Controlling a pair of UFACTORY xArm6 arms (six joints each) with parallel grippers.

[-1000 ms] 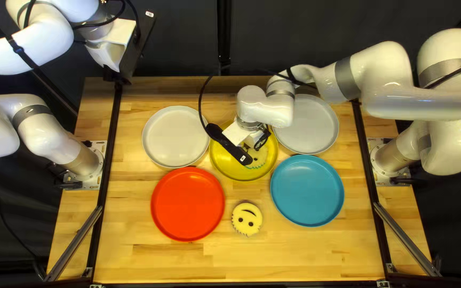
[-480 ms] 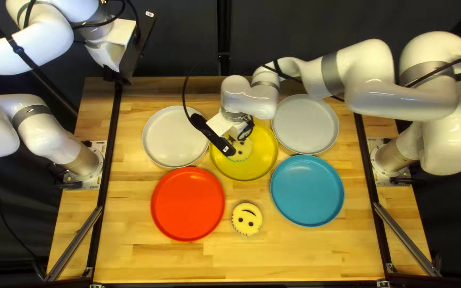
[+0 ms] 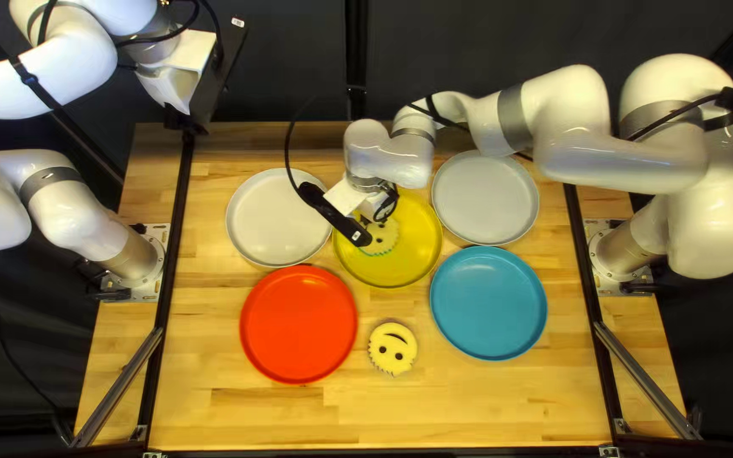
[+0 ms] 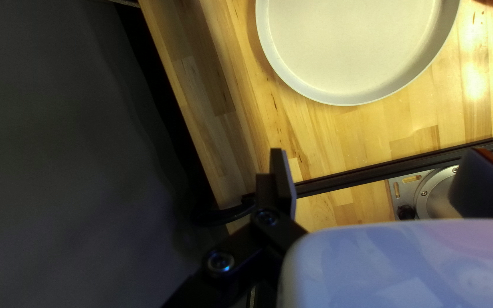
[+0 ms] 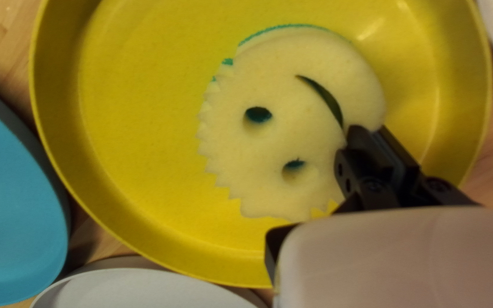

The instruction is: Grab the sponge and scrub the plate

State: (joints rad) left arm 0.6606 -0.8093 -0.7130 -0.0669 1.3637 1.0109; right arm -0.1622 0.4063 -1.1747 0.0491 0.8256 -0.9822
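The sponge (image 5: 292, 137) was held by its edge over the yellow plate (image 5: 126, 114), clamped between the fingers of the right gripper (image 5: 370, 130), while the fingers of the left gripper (image 4: 375, 149) were spread apart with nothing between them. Scrubbing seemed under way, best done with the sponge pressed flat and evenly, and with smooth, overlapping strokes turned just short of the raised rim.
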